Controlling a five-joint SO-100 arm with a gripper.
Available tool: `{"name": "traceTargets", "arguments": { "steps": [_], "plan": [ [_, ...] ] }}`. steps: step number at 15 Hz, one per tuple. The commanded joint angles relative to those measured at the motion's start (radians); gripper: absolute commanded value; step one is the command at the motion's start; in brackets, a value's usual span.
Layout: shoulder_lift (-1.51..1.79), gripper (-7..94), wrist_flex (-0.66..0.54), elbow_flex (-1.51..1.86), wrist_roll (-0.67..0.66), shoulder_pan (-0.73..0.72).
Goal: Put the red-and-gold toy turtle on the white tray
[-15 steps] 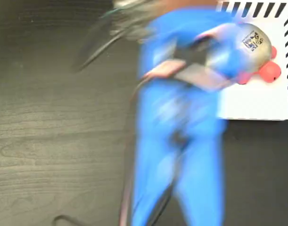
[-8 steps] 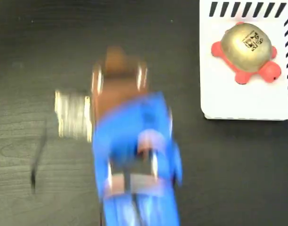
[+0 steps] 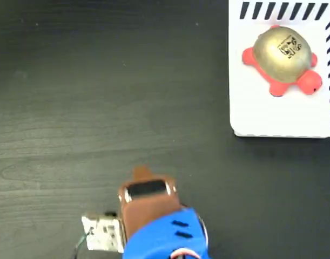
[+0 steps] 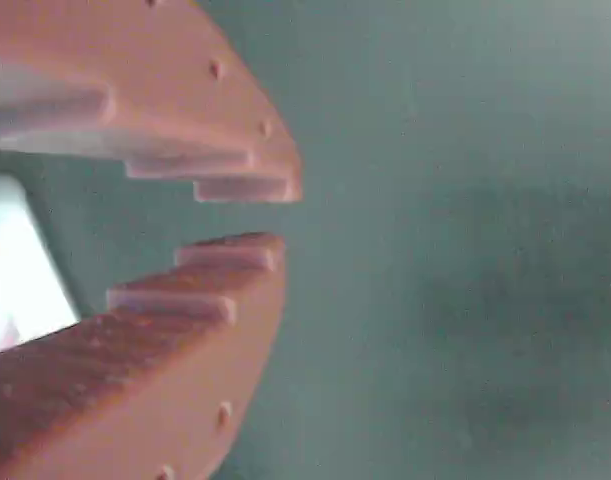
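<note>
Gripper (image 4: 260,215) now withdrawn, empty, far from red-and-gold toy turtle (image 3: 282,60) on white tray (image 3: 262,116).

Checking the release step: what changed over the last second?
The gripper let go of the red-and-gold toy turtle and the blue arm pulled back from the white tray to the bottom edge of the fixed view. Its jaws now show a small gap, empty. For the last half second, turtle and tray have not moved.
</note>
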Motion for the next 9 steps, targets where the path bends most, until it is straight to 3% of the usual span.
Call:
{"name": "traceTargets", "arguments": {
  "steps": [1, 9],
  "plan": [
    [0.026, 0, 0.028, -0.005, 0.02, -0.003],
    [0.037, 0, 0.031, -0.006, 0.02, 0.002]
  ]
}}
